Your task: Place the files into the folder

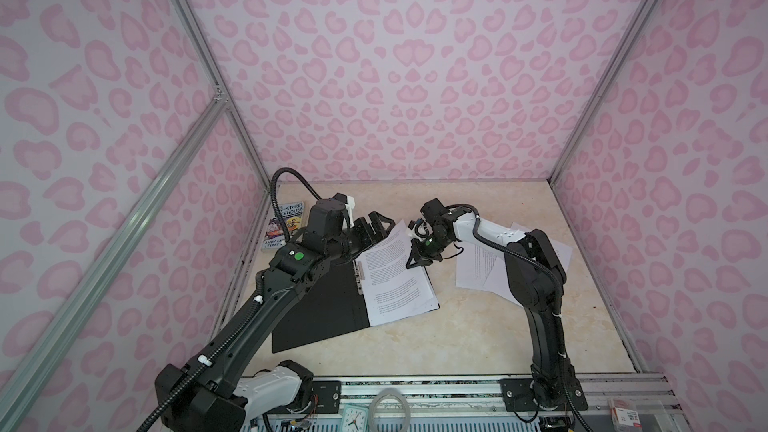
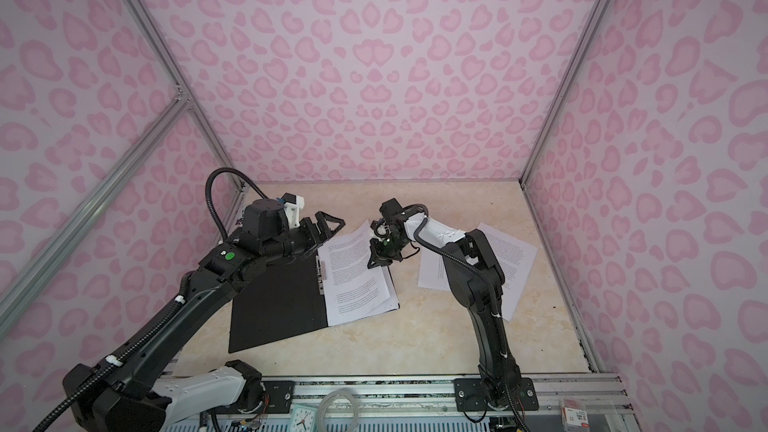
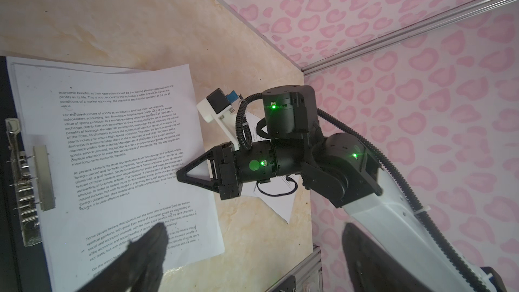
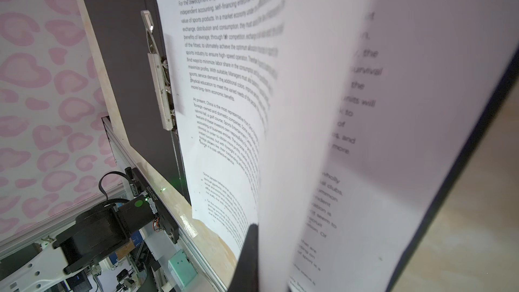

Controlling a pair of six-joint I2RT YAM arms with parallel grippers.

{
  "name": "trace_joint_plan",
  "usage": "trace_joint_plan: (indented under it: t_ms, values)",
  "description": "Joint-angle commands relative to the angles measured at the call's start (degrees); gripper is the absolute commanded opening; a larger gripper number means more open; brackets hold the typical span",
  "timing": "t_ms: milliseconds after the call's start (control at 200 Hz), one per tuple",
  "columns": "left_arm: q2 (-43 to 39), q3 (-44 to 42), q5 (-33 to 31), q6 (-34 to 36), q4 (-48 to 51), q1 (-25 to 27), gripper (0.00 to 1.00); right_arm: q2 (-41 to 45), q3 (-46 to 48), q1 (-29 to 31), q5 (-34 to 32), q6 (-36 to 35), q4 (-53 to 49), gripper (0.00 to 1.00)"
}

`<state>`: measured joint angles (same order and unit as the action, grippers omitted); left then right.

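One folder (image 1: 324, 305) is lying open on the table (image 1: 478, 326), black inside facing up. One metal clip strip (image 3: 31, 181) is running along its spine. At least two files (image 1: 395, 288) are lying on its right half, slightly offset from each other. The top sheet (image 3: 126, 141) is showing paragraphs beginning "For the development of sports as an industry" and "At present, China is the most representative". At least two more loose sheets (image 1: 473, 272) are overlapping on the table to the right of the folder, partly hidden under the right arm. Their text is too small to read.

The right gripper (image 3: 185, 176) is pinching the right edge of the top sheet with its jaws closed. In the right wrist view that edge is curling up off the sheet below. The left gripper (image 1: 376, 228) is hovering over the folder's far edge, jaws spread wide, grasping nothing.

One paperback book (image 1: 286, 222) is lying near the far left corner of the table, apart from the folder and partly covered by the left arm. Its cover is showing "-STOREY", "EHOUSE" and "TERRY".
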<state>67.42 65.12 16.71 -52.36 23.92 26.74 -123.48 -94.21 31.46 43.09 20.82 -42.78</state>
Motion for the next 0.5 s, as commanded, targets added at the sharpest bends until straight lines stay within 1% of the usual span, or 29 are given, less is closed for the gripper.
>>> trace_joint_plan:
  t_ms: [0,495]
  values:
    - [0.2,0.3,0.1,0.3,-0.9,0.0,0.98,-0.2,0.6,0.4,0.9,0.9,0.9,0.00]
    - [0.3,0.0,0.1,0.2,-0.6,0.1,0.98,0.1,1.3,1.1,0.9,1.9,1.7,0.00]
